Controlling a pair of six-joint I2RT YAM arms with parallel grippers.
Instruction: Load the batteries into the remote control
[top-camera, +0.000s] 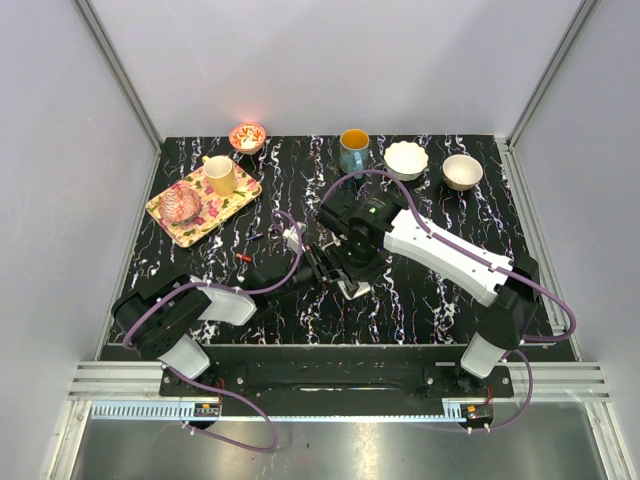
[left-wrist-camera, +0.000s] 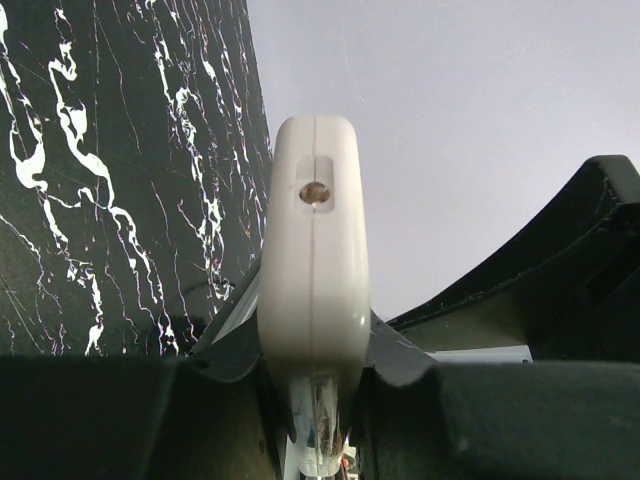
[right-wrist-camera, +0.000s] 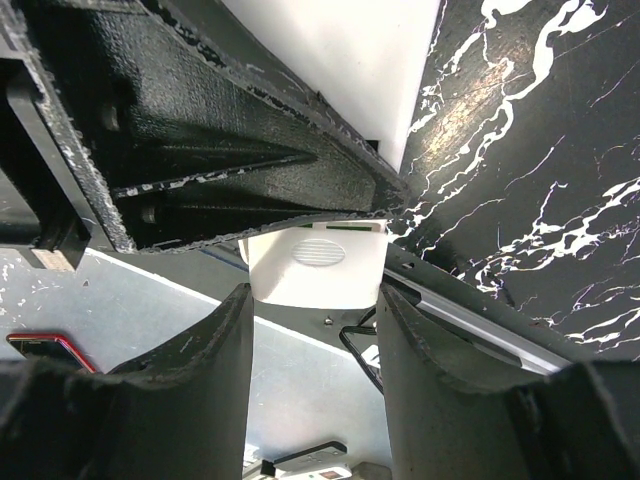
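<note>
White plastic is what both tools meet on, over the middle of the bench (top-camera: 420, 300). The left tool (left-wrist-camera: 312, 345) is clamped shut on the remote (left-wrist-camera: 313, 250), pinching its flat faces, so the end with the little round hole points toward that wrist. The right tool (right-wrist-camera: 315, 300) comes in from the other side and is closed across the remote's width. As far as I can tell, its fingers (right-wrist-camera: 205, 370) sit against the edges beside the ribbed cover (right-wrist-camera: 318, 252). The remote looks to be held up off the bench rather than lying on it.

By my reading the job is well along. The cover seems to be not fully closed, and I see a greenish cell in the remote. A reddish battery (top-camera: 243, 258) appears to lie loose on the bench at about nine o'clock from the tools. Closing the cover looks left to do.

The bench is black with white veining.
- **Ten o'clock:** a flowered tray (top-camera: 240, 190) carrying a yellow cup (top-camera: 220, 175) and a pink dish (top-camera: 183, 203).
- **Eleven:** a small bowl (top-camera: 247, 135).
- **Twelve:** a blue mug (top-camera: 353, 150).
- **One:** two white bowls (top-camera: 406, 158).

Plain pale walls with metal corner posts close in three sides.
</note>
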